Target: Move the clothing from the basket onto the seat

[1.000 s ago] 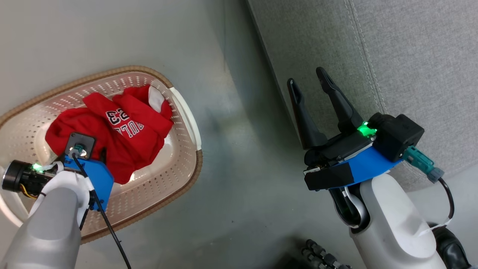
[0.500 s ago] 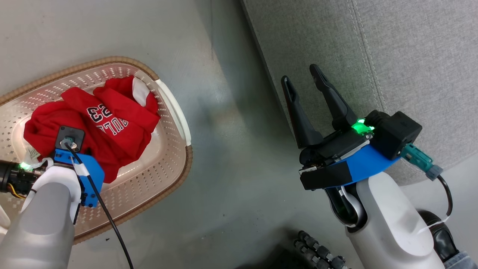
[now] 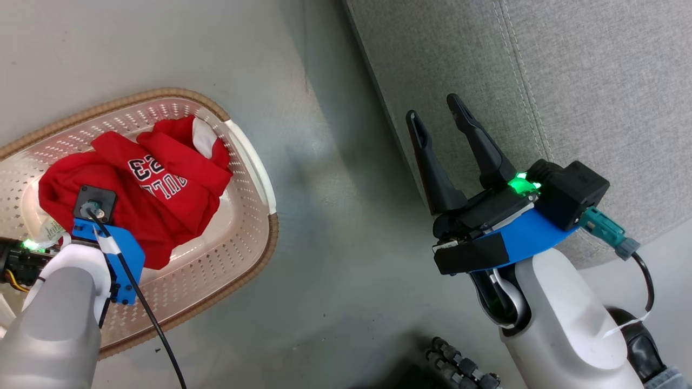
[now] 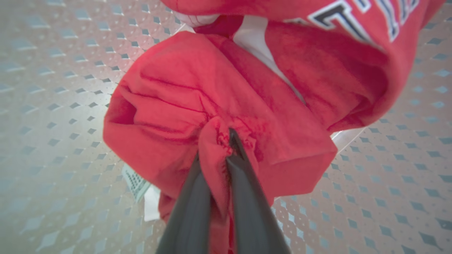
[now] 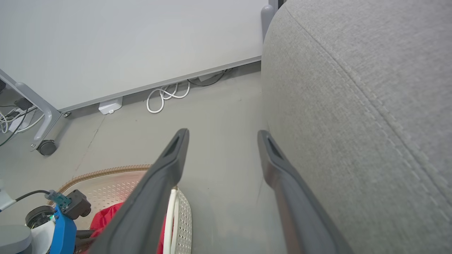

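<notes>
Down in the cream laundry basket (image 3: 246,237) on the grey floor (image 3: 335,227), my left jaws are pinched nearly together on a puckered fold of the plain red garment (image 4: 166,106). In the left wrist view the two dark fingers (image 4: 247,197) have the cloth bunched between them right up to the tips. The red jersey (image 3: 173,178), with its white lettering and number, lies over that garment toward the basket's white handle (image 3: 254,156). Both pieces of clothing sit heaped inside the perforated walls. A white care label (image 4: 136,181) pokes out from under the red cloth beside the fingers. In the head view my own left wrist covers those jaws. My right jaws stand wide apart and hold nothing. Their fingers (image 3: 432,167) point up along the front edge of the light grey sofa (image 3: 594,81), and I cannot tell whether they touch it. The sofa stands near the basket with a strip of bare floor between them. In the right wrist view white cables (image 5: 166,97) lie looped at the foot of a pale panel (image 5: 123,46).
</notes>
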Controlling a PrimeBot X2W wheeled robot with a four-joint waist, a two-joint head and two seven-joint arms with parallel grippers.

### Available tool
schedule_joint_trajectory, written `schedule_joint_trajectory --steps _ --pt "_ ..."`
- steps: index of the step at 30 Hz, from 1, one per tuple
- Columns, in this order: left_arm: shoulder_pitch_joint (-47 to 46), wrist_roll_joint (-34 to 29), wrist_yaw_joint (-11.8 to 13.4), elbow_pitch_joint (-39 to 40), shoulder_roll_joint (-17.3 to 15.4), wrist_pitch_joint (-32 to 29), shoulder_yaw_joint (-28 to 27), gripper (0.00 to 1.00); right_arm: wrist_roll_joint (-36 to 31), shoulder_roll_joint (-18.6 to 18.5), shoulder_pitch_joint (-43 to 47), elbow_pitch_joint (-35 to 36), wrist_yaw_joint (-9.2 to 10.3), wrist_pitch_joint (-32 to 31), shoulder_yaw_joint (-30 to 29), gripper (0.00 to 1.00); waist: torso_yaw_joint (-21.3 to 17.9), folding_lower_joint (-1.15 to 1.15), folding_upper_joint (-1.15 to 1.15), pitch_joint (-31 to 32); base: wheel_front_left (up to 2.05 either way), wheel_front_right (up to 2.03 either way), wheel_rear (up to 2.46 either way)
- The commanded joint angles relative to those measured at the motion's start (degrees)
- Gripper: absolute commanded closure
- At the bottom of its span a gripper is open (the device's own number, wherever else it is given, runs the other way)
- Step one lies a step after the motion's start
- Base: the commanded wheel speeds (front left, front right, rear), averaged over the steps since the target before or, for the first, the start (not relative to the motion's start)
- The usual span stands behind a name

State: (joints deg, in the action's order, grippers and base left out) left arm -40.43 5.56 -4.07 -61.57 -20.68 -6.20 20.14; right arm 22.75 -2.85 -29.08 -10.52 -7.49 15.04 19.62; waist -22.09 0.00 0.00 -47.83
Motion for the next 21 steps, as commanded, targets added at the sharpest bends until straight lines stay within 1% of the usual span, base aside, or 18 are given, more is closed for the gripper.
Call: schedule_joint_trajectory --steps 1,10,15,21 --pt "-1.08 0.3 -0.17 -0.24 -0.01 0.29 0.19 1.0 -0.37 -0.06 -0.39 -0.16 -0.01 0.21 -0.16 0.0 0.14 0.0 0.0 0.16 0.0 0.0 0.0" --pt "-0.53 1.64 -1.09 -2.51 2.21 2.37 1.02 1.0 -1.87 -0.06 0.46 -0.95 -0.01 0.21 -0.83 0.0 2.09 0.0 0.0 3.52 0.0 0.0 0.0" --pt "0.59 2.48 -1.45 -4.24 4.42 4.95 1.71 1.0 -3.49 -0.07 1.43 -1.72 -0.01 0.21 -1.3 0.0 3.72 0.0 0.0 7.4 0.0 0.0 0.0" --pt "1.1 3.54 -2.09 -6.28 7.41 8.4 2.38 1.0 -5.58 -0.08 2.9 -3.2 -0.01 0.21 -2.91 0.0 6.56 0.0 0.0 13.11 0.0 0.0 0.0"
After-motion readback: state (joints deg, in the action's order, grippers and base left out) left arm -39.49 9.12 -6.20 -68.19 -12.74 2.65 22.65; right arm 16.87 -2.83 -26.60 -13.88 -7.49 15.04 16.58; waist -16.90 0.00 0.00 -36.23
